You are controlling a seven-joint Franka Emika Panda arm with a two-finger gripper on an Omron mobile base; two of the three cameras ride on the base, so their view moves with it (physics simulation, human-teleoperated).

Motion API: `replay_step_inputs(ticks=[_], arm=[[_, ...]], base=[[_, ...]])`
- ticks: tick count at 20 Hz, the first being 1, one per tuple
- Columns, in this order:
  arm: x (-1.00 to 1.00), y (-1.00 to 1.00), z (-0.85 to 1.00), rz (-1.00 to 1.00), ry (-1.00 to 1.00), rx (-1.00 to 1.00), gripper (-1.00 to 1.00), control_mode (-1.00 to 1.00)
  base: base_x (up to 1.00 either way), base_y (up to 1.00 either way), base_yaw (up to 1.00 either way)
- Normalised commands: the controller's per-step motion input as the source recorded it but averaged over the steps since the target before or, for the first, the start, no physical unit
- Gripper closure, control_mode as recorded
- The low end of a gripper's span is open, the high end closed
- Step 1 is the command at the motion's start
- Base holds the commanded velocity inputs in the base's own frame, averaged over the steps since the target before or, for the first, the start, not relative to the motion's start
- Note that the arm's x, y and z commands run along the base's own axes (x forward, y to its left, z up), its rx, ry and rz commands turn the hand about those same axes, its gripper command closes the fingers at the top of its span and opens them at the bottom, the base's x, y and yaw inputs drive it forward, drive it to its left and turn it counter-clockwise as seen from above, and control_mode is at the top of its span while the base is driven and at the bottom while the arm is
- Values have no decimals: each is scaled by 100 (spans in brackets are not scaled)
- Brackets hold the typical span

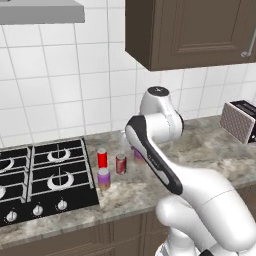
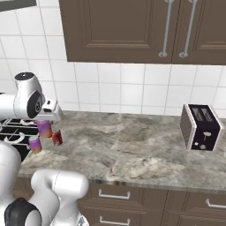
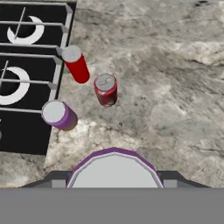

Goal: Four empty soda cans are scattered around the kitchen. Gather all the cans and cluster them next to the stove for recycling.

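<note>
A purple soda can (image 3: 114, 168) sits clamped between the jaws of the robot's claw (image 3: 114, 183), its silver top filling the lower middle of the hand view and a dark finger (image 3: 54, 178) pressed to either side of it. From the right base view the same can (image 2: 44, 128) hangs beneath the claw (image 2: 45, 124) just above the grey marbled counter (image 2: 132, 145); in the left base view only a sliver of purple (image 1: 138, 156) peeks out from behind the arm's forearm (image 1: 152, 160).

Ahead of the claw, three more cans stand upright on the counter (all close together, none seen touching). The dark red can (image 3: 106, 89) with its silver rim is nearest in line with the claw, the bright red can (image 3: 76, 64) lies farther on, and the second purple can (image 3: 59, 114) stands off to the claw's left. The bright red and second purple cans sit just beside the edge of the black stove (image 3: 26, 78), whose grates and burners lie left of the claw in the hand view.

From the left base camera the cluster reads clearly: bright red can (image 1: 102, 158), dark red can (image 1: 120, 163) and purple can (image 1: 104, 178), beside the stove (image 1: 45, 180) and its silver knobs (image 1: 37, 210).

Well off to the claw's other side a toaster (image 2: 201, 127) stands on the counter, beneath dark brown wall cabinets (image 2: 132, 31) and white tiles (image 2: 132, 88).
</note>
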Motion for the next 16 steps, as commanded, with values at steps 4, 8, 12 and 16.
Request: replay_step_inputs(ticks=[4,8,12,16], arm=[[-6,0,-56,0,13,0,100,-100],[0,3,-42,0,12,0,100,-100],[1,0,-67,0,2,0,100,-100],[4,14,-52,0,0,0,100,-100]], base=[[0,0,0],[0,0,0],[0,0,0],[0,0,0]])
